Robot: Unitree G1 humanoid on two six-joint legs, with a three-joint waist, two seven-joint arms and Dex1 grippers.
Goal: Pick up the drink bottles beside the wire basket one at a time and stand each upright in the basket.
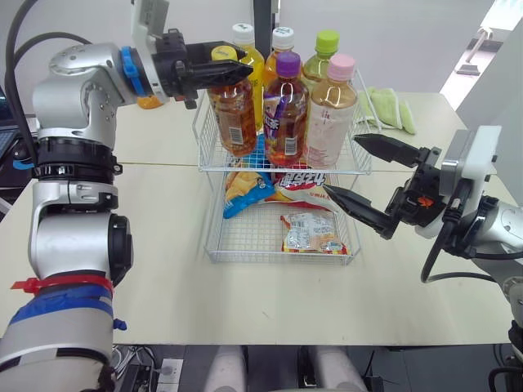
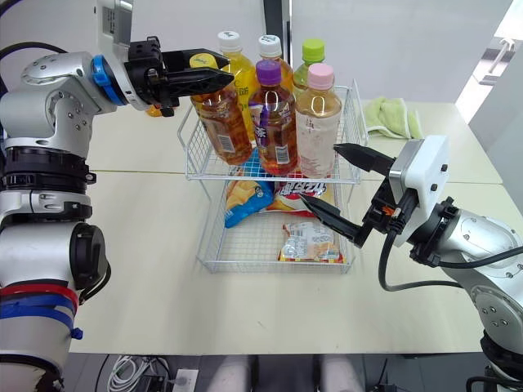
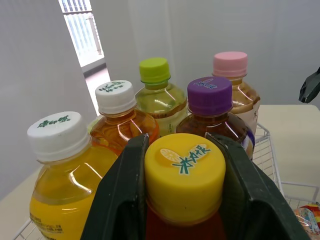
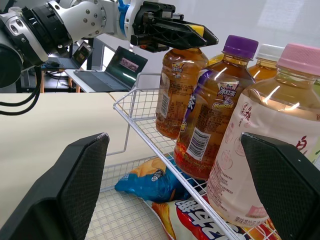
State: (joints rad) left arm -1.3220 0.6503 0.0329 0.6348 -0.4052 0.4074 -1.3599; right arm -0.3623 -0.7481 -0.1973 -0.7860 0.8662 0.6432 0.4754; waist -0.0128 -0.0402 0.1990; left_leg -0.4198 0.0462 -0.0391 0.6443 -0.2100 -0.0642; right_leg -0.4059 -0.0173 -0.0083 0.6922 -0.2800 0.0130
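Note:
My left gripper (image 1: 229, 70) is shut on the neck of a yellow-capped amber tea bottle (image 1: 232, 114), holding it upright in the front left corner of the wire basket's upper tier (image 1: 211, 161). Beside it stand a purple-capped bottle (image 1: 286, 106), a pink-capped bottle (image 1: 333, 110), a green-capped bottle (image 1: 320, 57) and two white-capped bottles (image 1: 247, 51). The yellow cap (image 3: 185, 180) sits between my left fingers (image 3: 120, 200). My right gripper (image 1: 366, 175) is open, apart from the basket's right side with nothing between its fingers.
Snack bags (image 1: 310, 233) lie in the basket's lower tier (image 1: 245, 245). A green cloth (image 1: 391, 108) rests on the table behind the basket on the right. An orange object (image 1: 149, 102) sits behind my left arm. A laptop (image 4: 112, 72) stands on a far desk.

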